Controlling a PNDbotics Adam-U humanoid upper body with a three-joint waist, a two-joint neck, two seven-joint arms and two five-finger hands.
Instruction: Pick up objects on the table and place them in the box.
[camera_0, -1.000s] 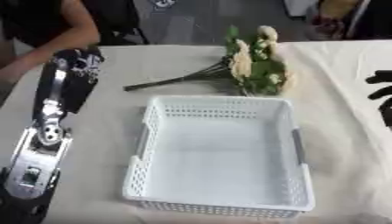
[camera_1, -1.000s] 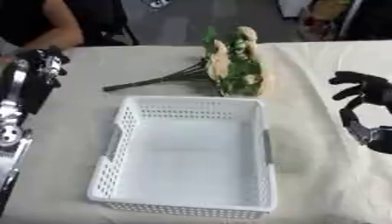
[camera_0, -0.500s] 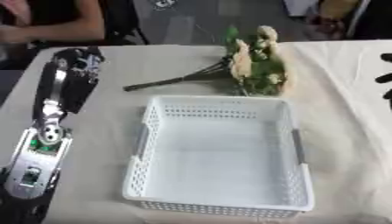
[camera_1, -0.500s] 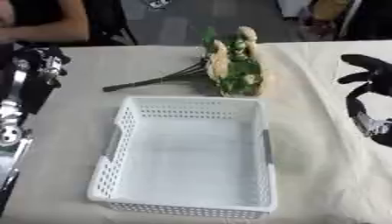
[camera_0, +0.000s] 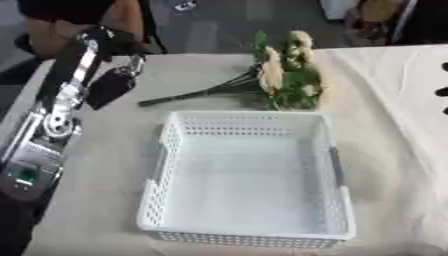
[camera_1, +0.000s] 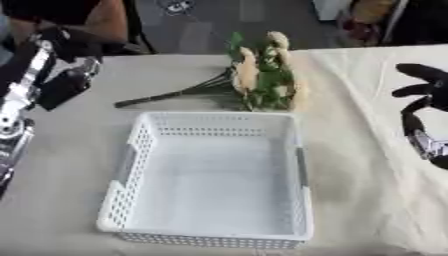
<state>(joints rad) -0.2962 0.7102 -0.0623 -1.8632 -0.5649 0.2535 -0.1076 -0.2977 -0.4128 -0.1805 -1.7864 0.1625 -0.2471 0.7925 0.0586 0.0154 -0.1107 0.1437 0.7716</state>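
No lettering can be read on anything here. The white box sits at the centre of the worktop, empty, its near rim close to the 6 o'clock edge. The bouquet lies at 12 o'clock just beyond the box's far rim, its stems trailing toward 10 o'clock. The left hand hangs at 10 o'clock, holding nothing; its fingers cannot be made out. The right hand hovers at 3 o'clock over bare cloth, fingers spread, empty.
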